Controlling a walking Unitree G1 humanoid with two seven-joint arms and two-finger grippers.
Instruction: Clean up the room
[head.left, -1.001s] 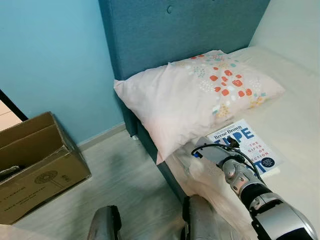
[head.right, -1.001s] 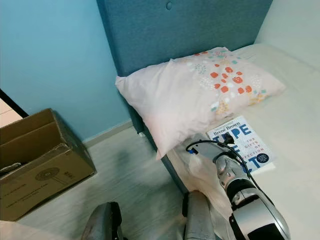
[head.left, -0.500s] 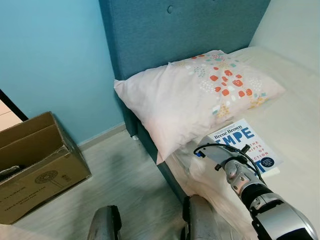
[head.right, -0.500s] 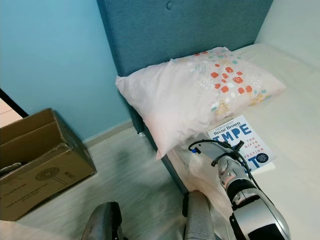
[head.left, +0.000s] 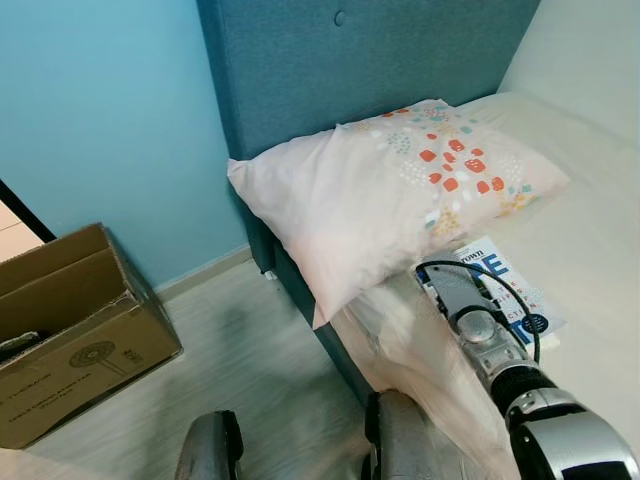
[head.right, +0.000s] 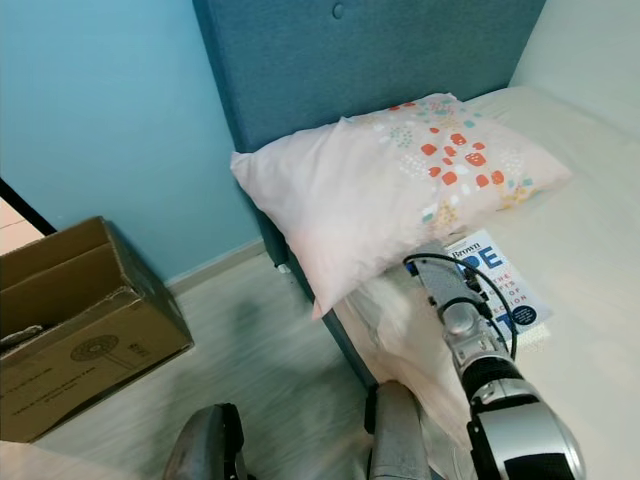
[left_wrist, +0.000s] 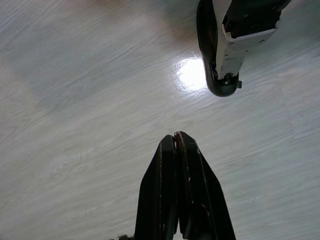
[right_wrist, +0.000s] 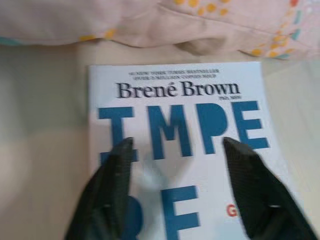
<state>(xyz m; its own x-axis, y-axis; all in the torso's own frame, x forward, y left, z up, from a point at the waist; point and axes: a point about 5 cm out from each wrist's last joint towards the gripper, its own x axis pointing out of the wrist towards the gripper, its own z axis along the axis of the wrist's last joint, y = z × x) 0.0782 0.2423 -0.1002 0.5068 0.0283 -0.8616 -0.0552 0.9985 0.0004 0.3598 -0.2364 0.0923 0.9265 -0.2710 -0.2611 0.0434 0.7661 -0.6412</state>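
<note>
While the head views place the book (head.left: 510, 290) flat on the bed (head.left: 590, 230) beside the pillow (head.left: 400, 190), the left wrist view shows the left gripper (left_wrist: 176, 145) pressed together above the floor (left_wrist: 75, 100), and the right wrist view shows the right gripper (right_wrist: 175, 150) spread over the cover, so the pick-up step appears in hand and next calls for descent and closure.

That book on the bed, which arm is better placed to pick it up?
The right. Its pincer is open right above the book beside the pillow. The left pincer is shut, hanging over the floor.

Blue wall (head.left: 100, 110), teal headboard (head.left: 350, 60), pale wood floor (head.left: 240, 380), white bed (head.left: 590, 240) against the headboard
</note>
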